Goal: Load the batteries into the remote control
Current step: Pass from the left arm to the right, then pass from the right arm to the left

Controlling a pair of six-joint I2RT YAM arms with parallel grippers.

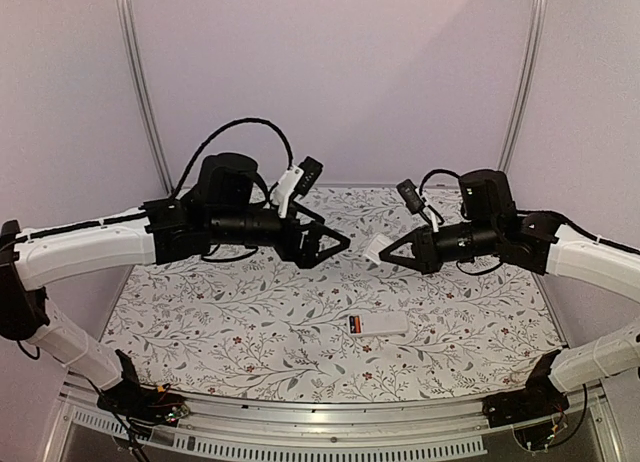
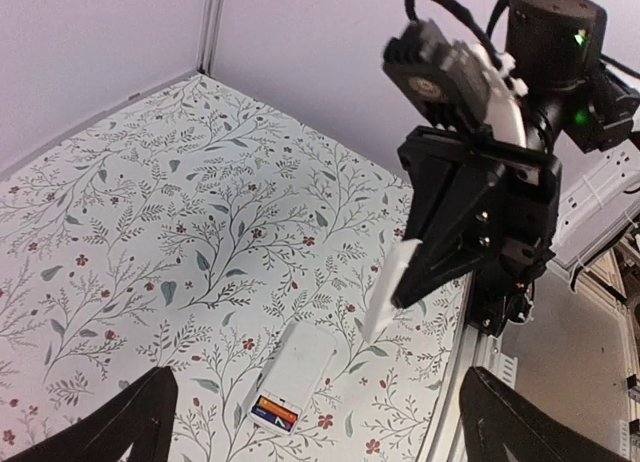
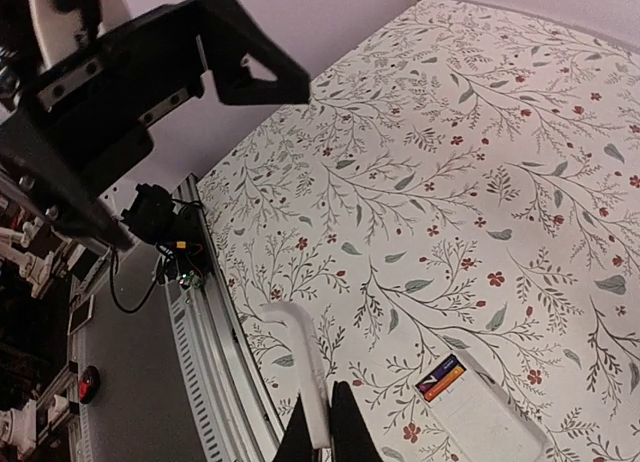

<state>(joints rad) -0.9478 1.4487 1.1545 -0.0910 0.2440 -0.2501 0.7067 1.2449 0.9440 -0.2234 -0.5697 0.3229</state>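
The remote control (image 1: 385, 325) lies white back up on the flowered table, its battery bay uncovered at the left end. The batteries (image 1: 356, 325), one orange and one dark, sit side by side in that bay (image 2: 277, 412) (image 3: 445, 377). Above the table my right gripper (image 1: 388, 251) is shut on a thin white cover plate (image 1: 377, 246) (image 3: 305, 367), pinched at one end (image 2: 390, 287). My left gripper (image 1: 335, 244) hangs open and empty just left of it, its fingers (image 2: 140, 422) spread wide above the remote control (image 2: 305, 362) (image 3: 495, 412).
The two grippers face each other closely over the table's middle. A metal rail (image 1: 320, 422) runs along the near edge, with both arm bases and cables there. Purple walls and two upright poles (image 1: 140, 82) close off the back.
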